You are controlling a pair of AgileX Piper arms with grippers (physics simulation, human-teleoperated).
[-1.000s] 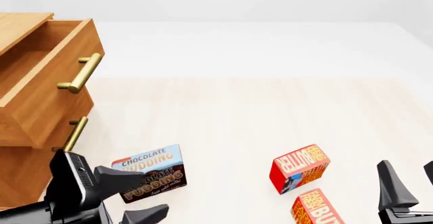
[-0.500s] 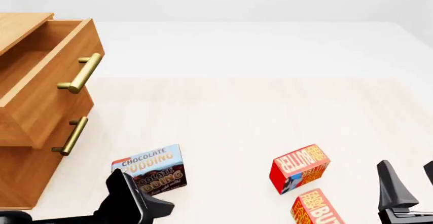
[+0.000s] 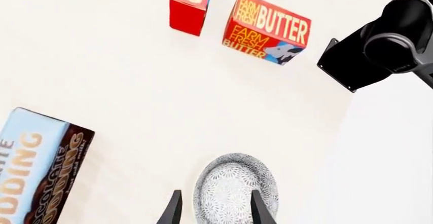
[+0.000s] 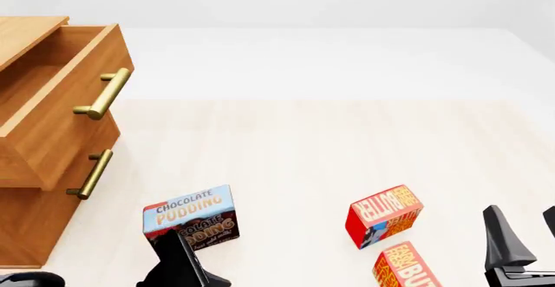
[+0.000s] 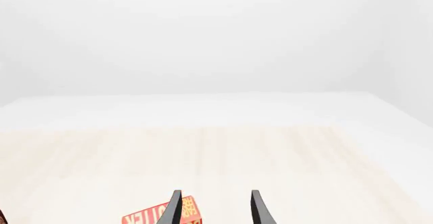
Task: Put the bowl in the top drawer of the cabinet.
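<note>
The bowl (image 3: 233,186), white with a dense grey pattern, shows only in the left wrist view, lying on the pale table near its front edge. My left gripper (image 3: 215,211) hangs open over it; one finger is outside the rim and the other overlaps the bowl. In the front view only a dark part of the left gripper (image 4: 178,266) shows at the bottom edge. The cabinet (image 4: 26,215) stands at the far left, its top drawer (image 4: 52,115) pulled out with nothing visible inside. My right gripper (image 4: 527,235) is open at the lower right, holding nothing.
A chocolate pudding box (image 4: 191,219) stands just beyond the left gripper. Two red butter boxes (image 4: 384,214) (image 4: 407,267) sit at the right front. The lower drawer's brass handle (image 4: 91,173) sticks out below the open drawer. The right arm (image 3: 379,41) crosses the left wrist view.
The left arm has swung away from the lower drawer handle, rightward and down toward the table's front edge, leaving mostly out of the front view. The right arm has not moved.
</note>
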